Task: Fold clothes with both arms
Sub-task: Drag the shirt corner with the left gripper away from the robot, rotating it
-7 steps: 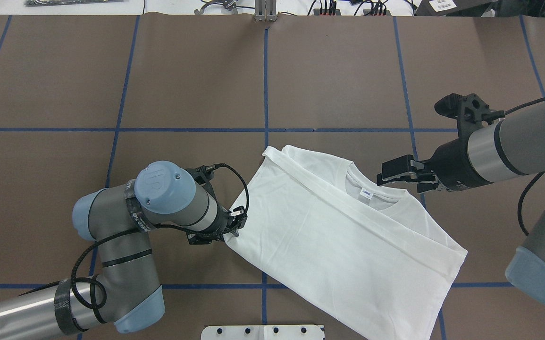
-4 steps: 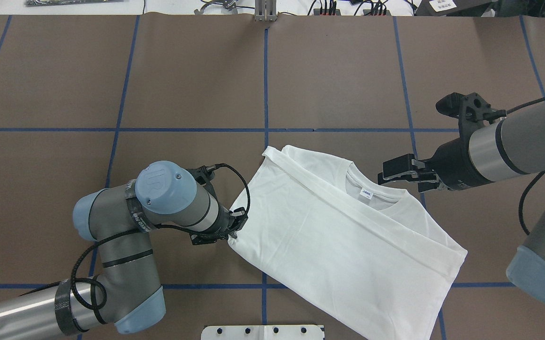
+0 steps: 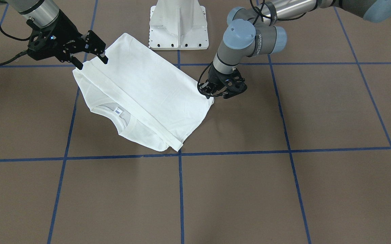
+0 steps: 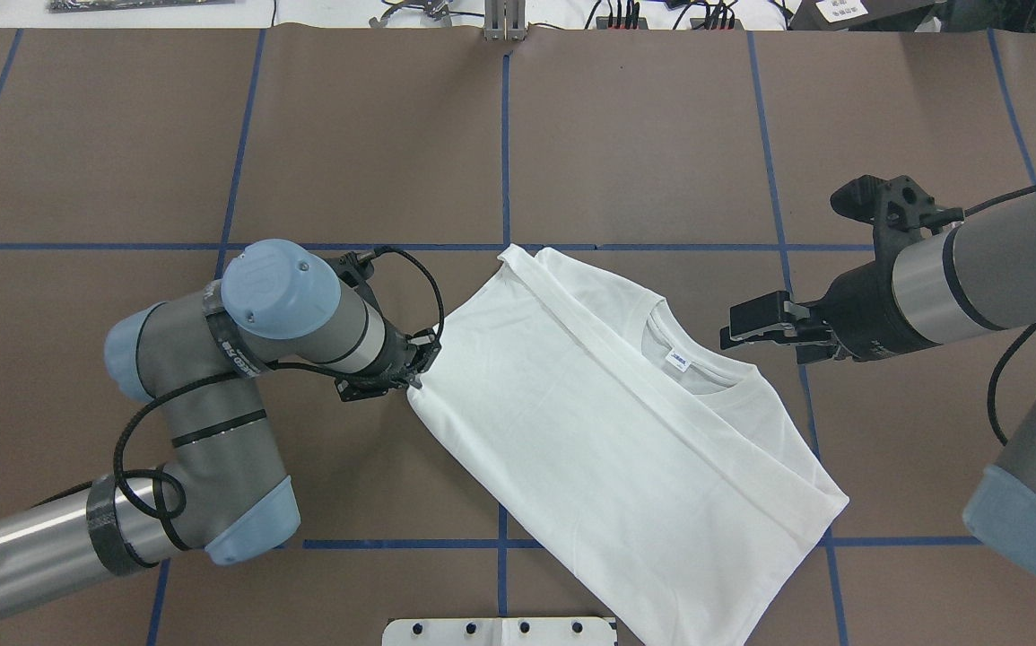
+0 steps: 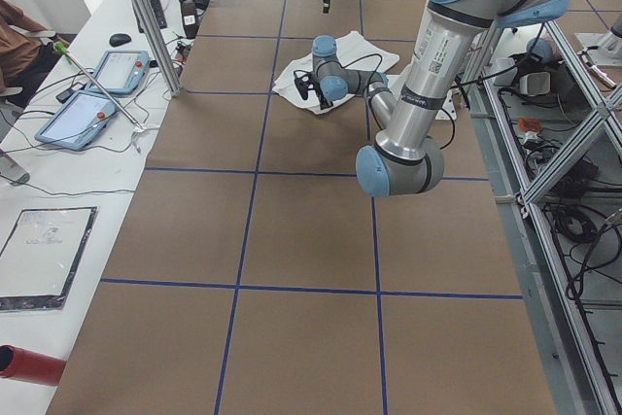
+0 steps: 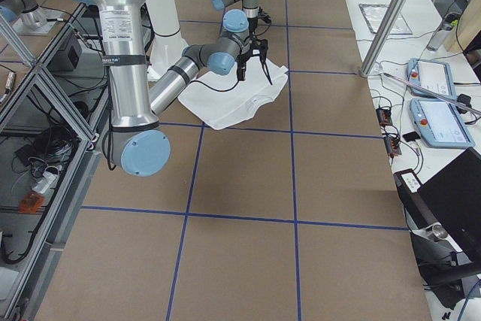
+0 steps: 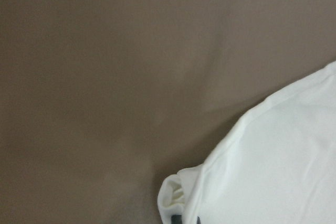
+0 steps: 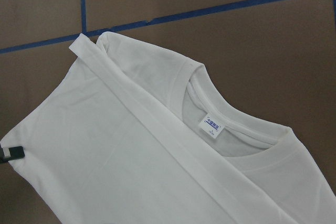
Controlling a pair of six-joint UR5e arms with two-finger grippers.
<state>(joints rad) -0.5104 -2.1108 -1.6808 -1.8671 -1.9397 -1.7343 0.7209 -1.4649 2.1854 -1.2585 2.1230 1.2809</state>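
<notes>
T-shirt point(image 4: 607, 422) lay flat on the tabletop point(image 4: 347, 135), mid-table and skewed to the grid, with one side folded in as a strip past the collar point(image 4: 692, 354). Left claw point(image 4: 413, 380) was pinched on the nearest shirt corner, likely to drag or square it. Right claw point(image 4: 746, 325) hung spread and empty just beside the collar, probably staged for the matching grip.

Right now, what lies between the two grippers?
The white T-shirt, in the overhead view: the left gripper pinches its corner, the right gripper hangs open off its opposite edge.

White pedestal base point(image 3: 178, 25) — brown table point(image 3: 283, 196).
</notes>
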